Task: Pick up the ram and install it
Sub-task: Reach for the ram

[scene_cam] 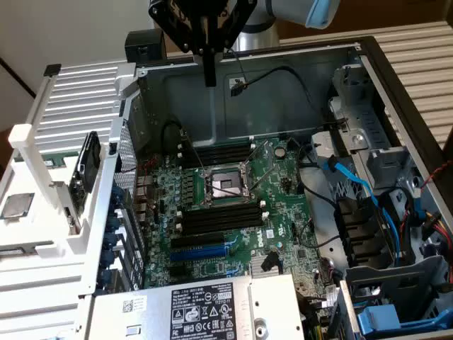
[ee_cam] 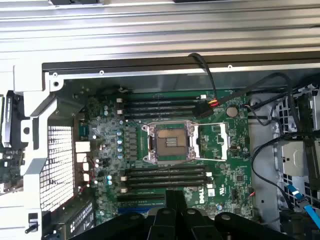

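I look down into an open grey metal computer case (scene_cam: pixel 212 106) holding a green motherboard (scene_cam: pixel 283 191), its silver processor socket (scene_cam: pixel 225 185) bare at the centre. Long black memory slots with white end clips (scene_cam: pixel 219 216) lie in two banks, one on each side of the socket, and a blue expansion slot (scene_cam: pixel 202 251) lies beyond the nearer bank. A silver power supply with a white label (scene_cam: pixel 205 308) fills the foreground of the exterior view; blue and black cables (scene_cam: pixel 354 184) crowd the bay toward that view's right, and one black cable (scene_cam: pixel 283 74) loops across the back wall.

My arm's black gripper (scene_cam: pixel 209 74) hangs above the case's far edge, well clear of the board. Its closed-in fingers are empty, a thin dark shape hanging upright, seen edge-on. In the wrist view the fingers show as a dark strip by the lower bank of slots, touching nothing.
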Robot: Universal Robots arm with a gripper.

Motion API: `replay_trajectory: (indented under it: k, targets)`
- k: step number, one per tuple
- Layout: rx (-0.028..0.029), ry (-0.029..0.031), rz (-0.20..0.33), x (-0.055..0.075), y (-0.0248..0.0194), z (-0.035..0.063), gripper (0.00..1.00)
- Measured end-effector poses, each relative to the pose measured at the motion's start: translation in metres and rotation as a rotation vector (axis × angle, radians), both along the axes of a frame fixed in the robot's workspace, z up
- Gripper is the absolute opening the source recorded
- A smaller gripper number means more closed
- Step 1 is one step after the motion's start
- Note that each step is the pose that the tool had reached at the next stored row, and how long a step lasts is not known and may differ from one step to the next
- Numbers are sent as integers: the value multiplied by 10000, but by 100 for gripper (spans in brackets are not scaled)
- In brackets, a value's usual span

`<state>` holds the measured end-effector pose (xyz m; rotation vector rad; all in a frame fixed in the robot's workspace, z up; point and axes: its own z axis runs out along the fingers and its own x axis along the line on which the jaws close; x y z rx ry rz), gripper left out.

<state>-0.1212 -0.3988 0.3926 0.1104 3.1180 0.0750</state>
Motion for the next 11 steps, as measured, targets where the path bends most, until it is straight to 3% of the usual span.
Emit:
replay_trajectory:
  k: [11]
  targets:
    - [0,0,0,0,0,0,10]
